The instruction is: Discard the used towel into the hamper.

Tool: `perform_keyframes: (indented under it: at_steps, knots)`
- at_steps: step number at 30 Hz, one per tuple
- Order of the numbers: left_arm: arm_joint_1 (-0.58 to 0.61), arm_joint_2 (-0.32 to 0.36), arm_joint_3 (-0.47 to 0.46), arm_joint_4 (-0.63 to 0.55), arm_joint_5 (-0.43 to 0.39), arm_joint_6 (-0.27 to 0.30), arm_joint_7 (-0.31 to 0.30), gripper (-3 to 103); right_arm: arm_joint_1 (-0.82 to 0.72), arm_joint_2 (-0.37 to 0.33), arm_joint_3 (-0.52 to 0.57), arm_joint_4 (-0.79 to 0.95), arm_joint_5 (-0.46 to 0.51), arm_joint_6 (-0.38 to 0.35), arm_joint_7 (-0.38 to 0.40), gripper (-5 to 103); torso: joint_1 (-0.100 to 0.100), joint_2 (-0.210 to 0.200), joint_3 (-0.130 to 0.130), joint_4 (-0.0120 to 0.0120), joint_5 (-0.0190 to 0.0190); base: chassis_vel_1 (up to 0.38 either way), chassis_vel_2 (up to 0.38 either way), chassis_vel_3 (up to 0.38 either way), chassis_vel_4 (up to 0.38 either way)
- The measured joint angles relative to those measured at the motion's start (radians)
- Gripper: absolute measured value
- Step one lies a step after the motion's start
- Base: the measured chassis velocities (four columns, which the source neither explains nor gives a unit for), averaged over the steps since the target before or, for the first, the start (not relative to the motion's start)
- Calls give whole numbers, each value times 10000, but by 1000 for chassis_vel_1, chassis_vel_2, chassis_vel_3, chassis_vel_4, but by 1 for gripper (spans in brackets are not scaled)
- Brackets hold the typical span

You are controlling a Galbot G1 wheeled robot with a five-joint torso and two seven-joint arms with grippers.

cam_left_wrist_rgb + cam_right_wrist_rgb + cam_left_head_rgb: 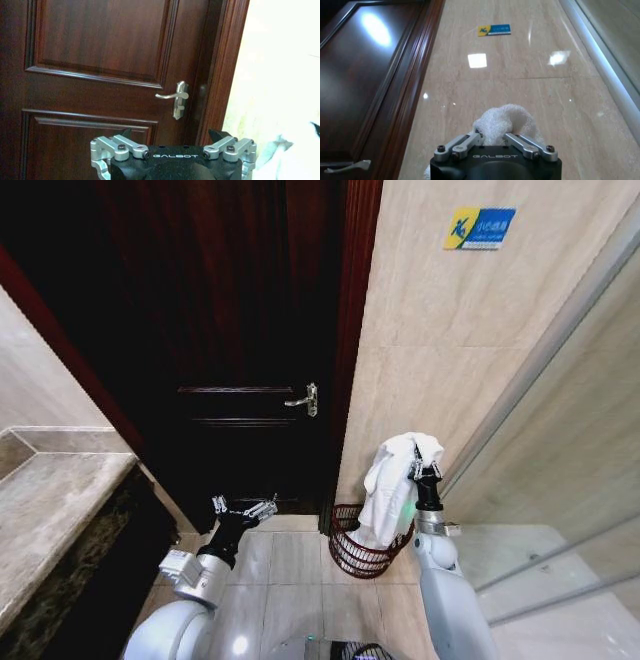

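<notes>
The right tool [424, 472] pinched the towel [392, 480] by its top, above the hamper [362, 555]; its limp tail drooped inside the hamper. Soft and light, it should drop freely. The left tool [243, 509] waited wide beside the hamper.

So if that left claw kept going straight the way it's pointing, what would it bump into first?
Most likely the dark reddish-brown wooden door. The open left claw faces its panels squarely, a little below and beside the silver lever handle, with nothing visible between, though how far off the door stands is hard to judge.
</notes>
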State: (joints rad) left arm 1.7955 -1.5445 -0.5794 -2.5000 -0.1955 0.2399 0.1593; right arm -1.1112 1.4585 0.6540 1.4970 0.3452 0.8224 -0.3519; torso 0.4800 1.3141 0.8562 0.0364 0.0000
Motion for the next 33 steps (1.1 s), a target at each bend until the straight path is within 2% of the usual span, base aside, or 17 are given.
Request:
perform_keyframes:
  at_steps: [21,33]
  knots:
    - [0,0,0,0,0,0,0,100,-391,6,182,-169,391,10,-31,8,9,-2,3,1,0,-53,57,62,-61]
    - [2,0,0,0,1,0,0,100,-324,197,200,-1397,673,10,-437,8,-7,2,-2,0,0,-4,4,5,-2]
